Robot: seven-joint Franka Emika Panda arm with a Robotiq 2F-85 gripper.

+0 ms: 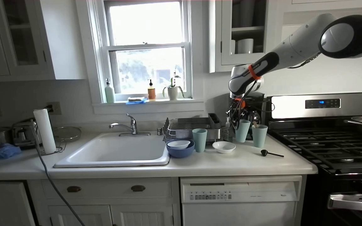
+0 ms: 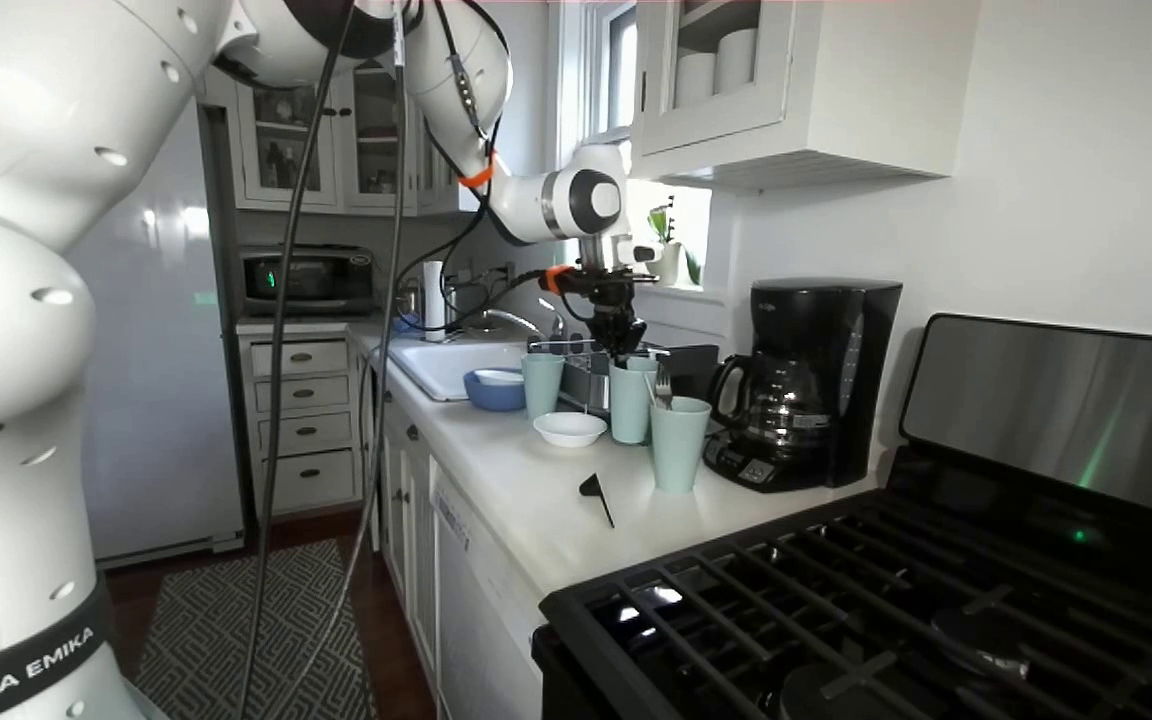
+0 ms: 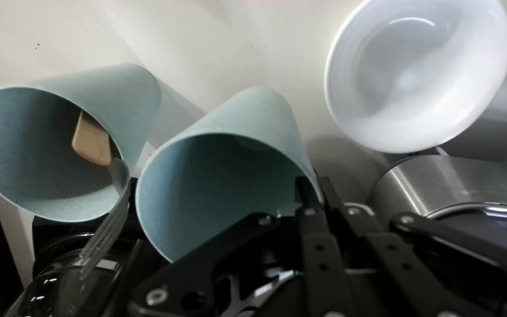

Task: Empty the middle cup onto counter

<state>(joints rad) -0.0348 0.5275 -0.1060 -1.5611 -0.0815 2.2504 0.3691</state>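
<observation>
The middle cup — partly hidden by the tool.

A small white bowl is nesting in a blue bowl — a potted plant is standing on the windowsill — and a black coffee maker is sitting near the stove.

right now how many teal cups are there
3: one cup beside the blue bowl, the middle cup with the gripper at its rim, third cup nearest the stove. Others may be hidden.
</observation>
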